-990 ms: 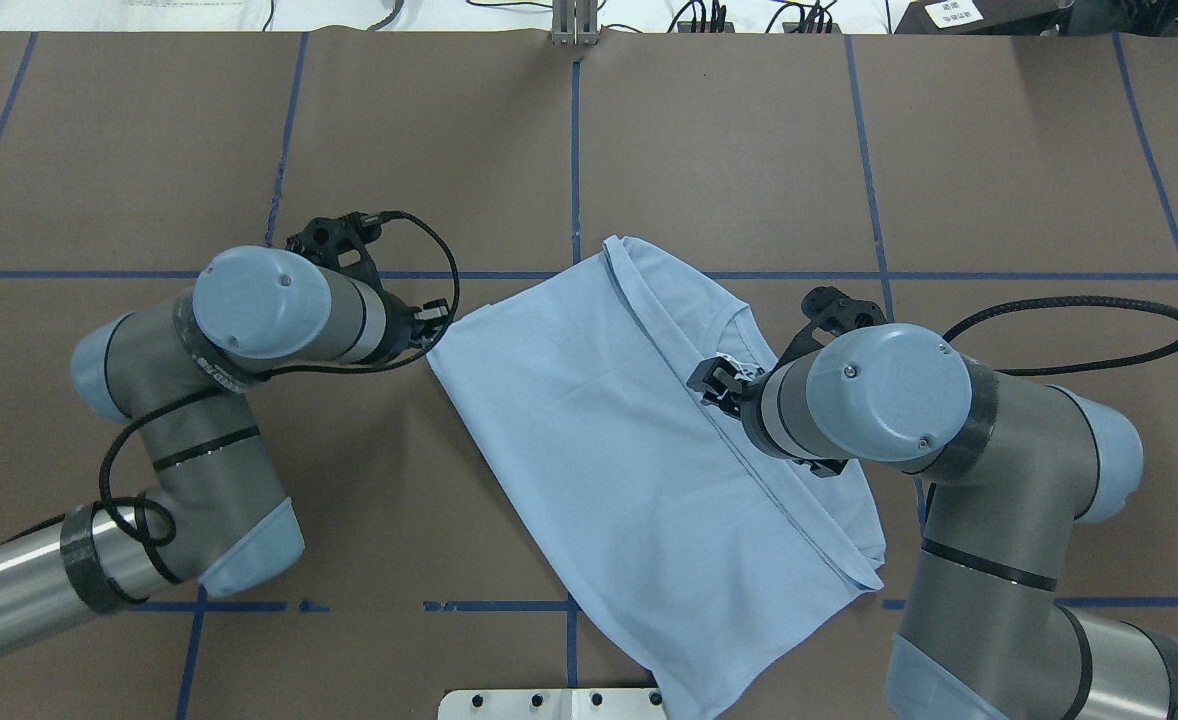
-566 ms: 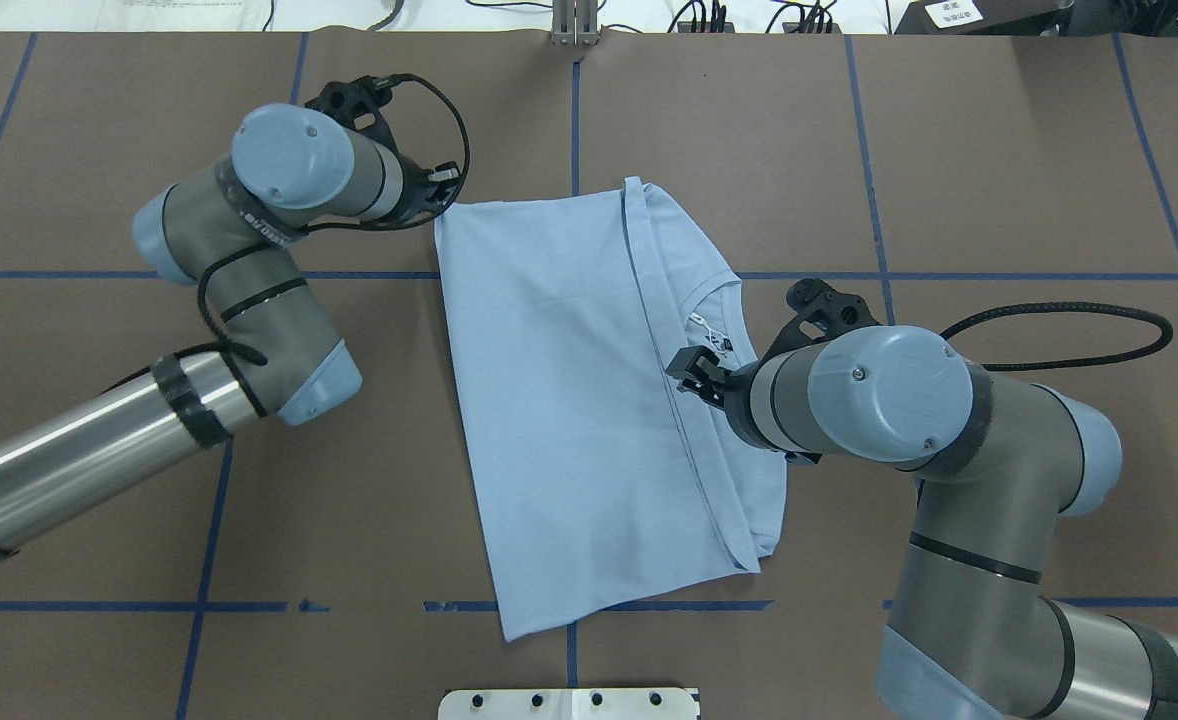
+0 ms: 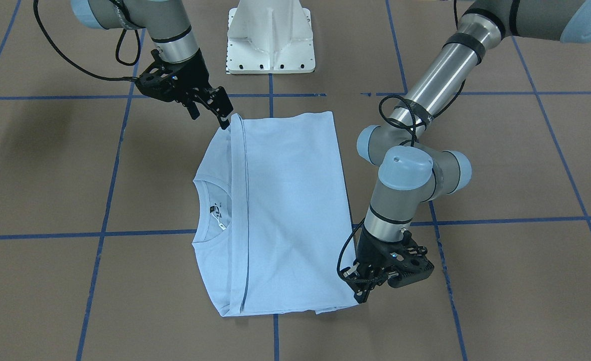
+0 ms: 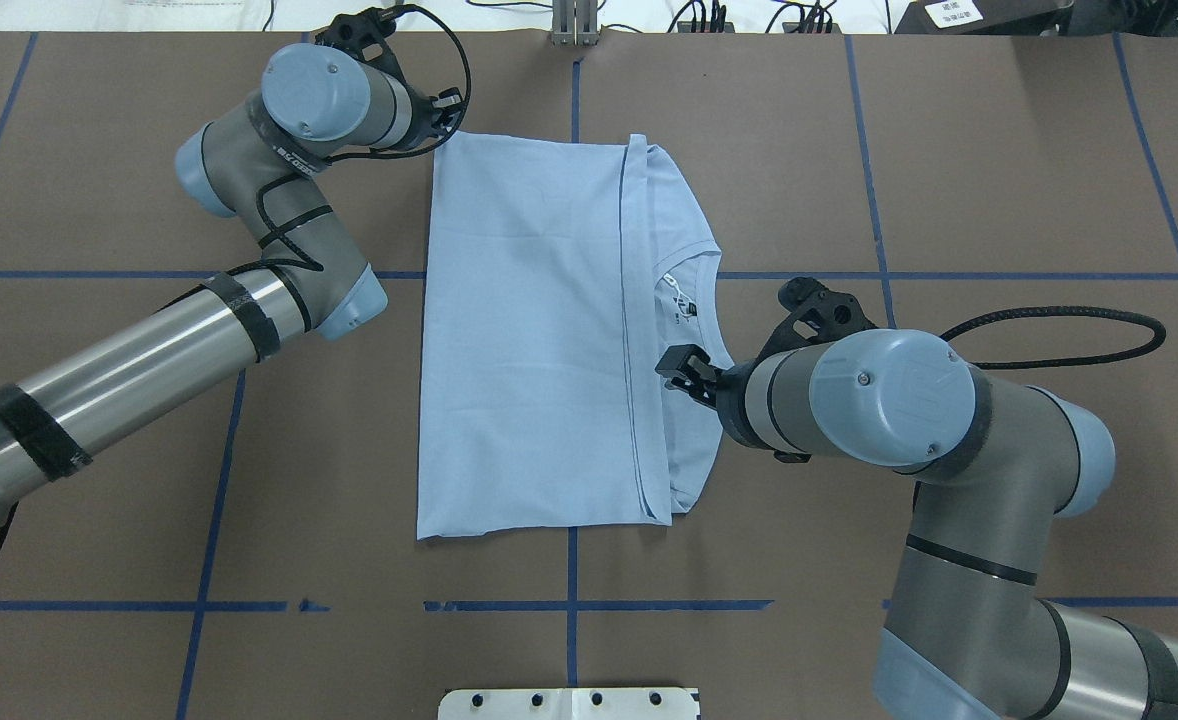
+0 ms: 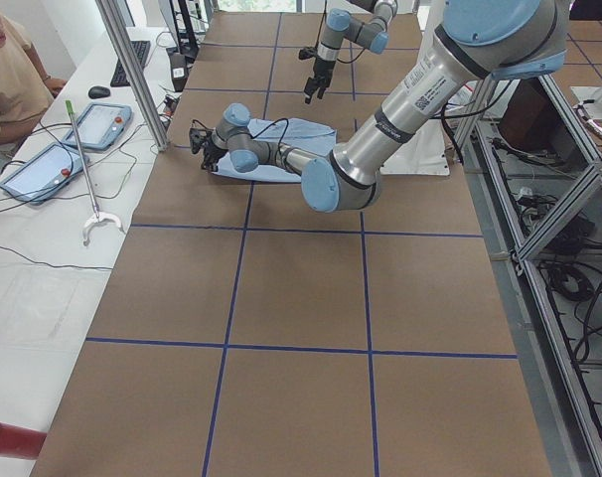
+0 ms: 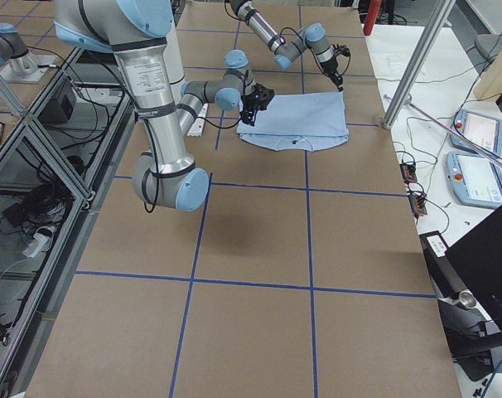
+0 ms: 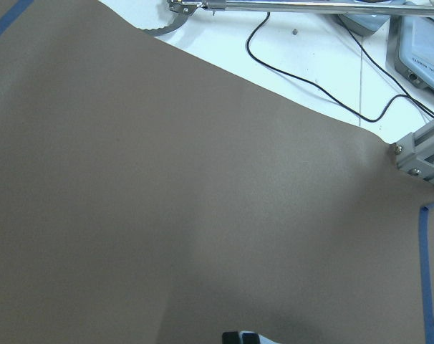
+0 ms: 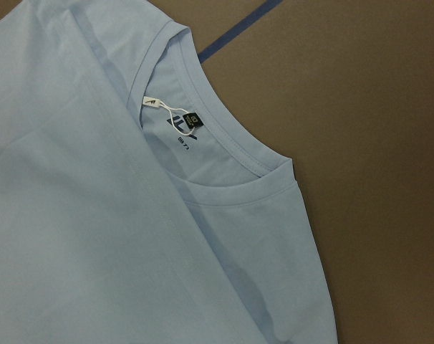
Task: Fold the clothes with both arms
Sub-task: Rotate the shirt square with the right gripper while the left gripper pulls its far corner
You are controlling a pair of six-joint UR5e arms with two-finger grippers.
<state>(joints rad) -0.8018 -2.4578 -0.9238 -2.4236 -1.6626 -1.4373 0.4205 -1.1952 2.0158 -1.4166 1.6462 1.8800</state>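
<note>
T-shirt [image 3: 285,200]: folded lengthwise, flat on the tabletop [image 3: 506,170].
Left gripper [image 3: 363,293]: fingers pinching one T-shirt corner.
Right gripper [image 3: 211,114]: fingers spread, raised over the T-shirt.

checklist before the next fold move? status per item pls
1. Left tool gripping T-shirt: ok, pads together at its far left corner.
2. Right tool free: ok, open, above the shirt, holding nothing.
3. Folded layer flat: ok, no big wrinkles.
4. Collar side folded in: not ok, exposed.
5. Right arm's cable off the cloth: ok.
</note>
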